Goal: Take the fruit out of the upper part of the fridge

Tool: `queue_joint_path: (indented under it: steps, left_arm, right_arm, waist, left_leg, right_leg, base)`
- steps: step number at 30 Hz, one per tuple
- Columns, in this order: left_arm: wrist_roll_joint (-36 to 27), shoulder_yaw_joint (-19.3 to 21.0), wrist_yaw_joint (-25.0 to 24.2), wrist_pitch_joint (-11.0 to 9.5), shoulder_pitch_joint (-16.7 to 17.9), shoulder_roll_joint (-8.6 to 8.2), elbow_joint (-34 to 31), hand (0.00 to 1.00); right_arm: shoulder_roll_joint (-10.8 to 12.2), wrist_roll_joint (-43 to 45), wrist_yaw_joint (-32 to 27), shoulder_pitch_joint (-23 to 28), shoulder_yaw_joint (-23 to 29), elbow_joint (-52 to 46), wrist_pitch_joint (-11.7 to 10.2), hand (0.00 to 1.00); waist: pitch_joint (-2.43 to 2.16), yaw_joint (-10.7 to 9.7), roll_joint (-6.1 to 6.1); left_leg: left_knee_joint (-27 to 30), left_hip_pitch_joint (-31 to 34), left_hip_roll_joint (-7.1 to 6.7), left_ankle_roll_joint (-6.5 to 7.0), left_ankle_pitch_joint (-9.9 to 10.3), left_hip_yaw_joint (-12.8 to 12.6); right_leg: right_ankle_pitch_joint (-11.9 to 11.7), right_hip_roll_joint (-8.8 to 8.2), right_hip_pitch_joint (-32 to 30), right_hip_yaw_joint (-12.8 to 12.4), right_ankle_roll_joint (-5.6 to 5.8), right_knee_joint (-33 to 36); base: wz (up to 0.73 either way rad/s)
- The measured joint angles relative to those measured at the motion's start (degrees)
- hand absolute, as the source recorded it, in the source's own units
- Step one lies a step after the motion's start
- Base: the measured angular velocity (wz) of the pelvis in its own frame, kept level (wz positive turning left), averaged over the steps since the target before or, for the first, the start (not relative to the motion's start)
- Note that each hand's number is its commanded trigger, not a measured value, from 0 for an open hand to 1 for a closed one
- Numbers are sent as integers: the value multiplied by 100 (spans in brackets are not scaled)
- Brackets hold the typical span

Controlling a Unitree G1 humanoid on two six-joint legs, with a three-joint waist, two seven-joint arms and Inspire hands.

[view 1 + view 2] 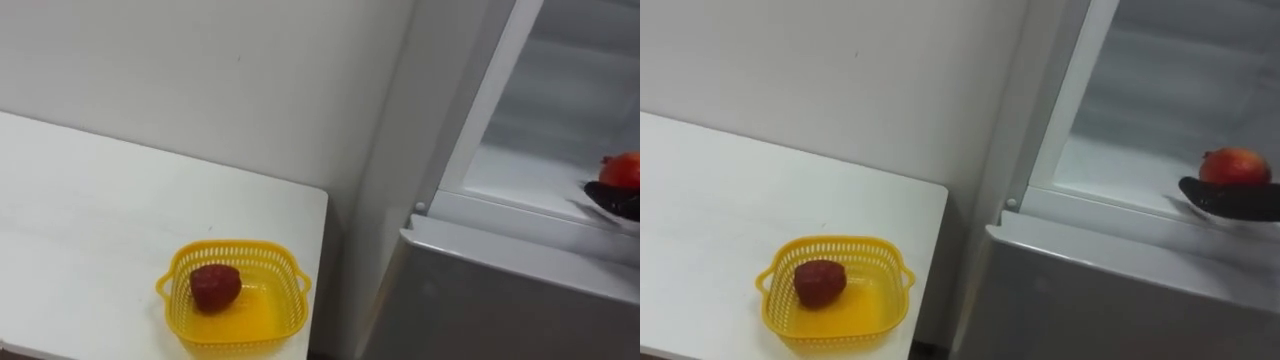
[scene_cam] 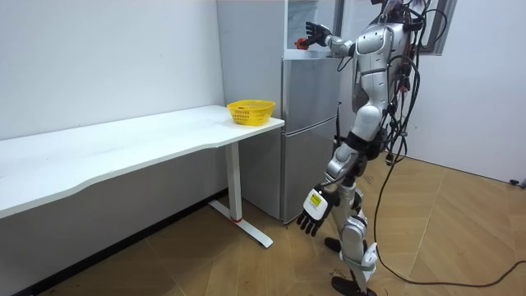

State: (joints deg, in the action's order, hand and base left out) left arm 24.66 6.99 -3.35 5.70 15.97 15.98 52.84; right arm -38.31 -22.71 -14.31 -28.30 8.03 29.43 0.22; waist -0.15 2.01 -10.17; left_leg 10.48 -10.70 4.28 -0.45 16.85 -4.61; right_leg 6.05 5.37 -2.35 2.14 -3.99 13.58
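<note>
A red round fruit (image 1: 1235,165) sits on the white shelf of the open upper fridge compartment (image 1: 1120,160), at the right edge of the eye views. My right hand (image 1: 1230,200) reaches in from the right, its dark fingers stretched out just in front of and below the fruit, touching or nearly touching it. In the room view I stand facing the fridge (image 2: 308,123) with that hand (image 2: 314,34) raised into the upper compartment. My left hand (image 2: 311,215) hangs by my leg with relaxed fingers.
A yellow mesh basket (image 1: 235,245) stands on the corner of the white table (image 1: 80,220) left of the fridge, with a dark red fruit (image 1: 214,286) inside. The lower fridge door (image 1: 500,290) is closed. A white wall runs behind the table.
</note>
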Motion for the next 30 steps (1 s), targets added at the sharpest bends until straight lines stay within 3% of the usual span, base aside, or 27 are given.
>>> queue_joint_path:
  steps: [12,30]
  left_arm:
    - [5,188,-16,118,153,18,6,0]
    - [26,177,-89,187,143,35,5,0]
  right_arm:
    - [-51,-95,161,-35,4,195,112,0]
    - [-51,-87,811,-35,-15,615,191,0]
  waist:
    - [9,-72,144]
    - [19,-13,175]
  left_leg:
    - [0,-16,3,0,0,4]
    - [-10,-202,9,-2,-1,14]
  right_leg:
    - [-1,-6,20,50,-1,-10]
    - [-29,-15,270,101,5,-118]
  base:
    - [1]
    - [0]
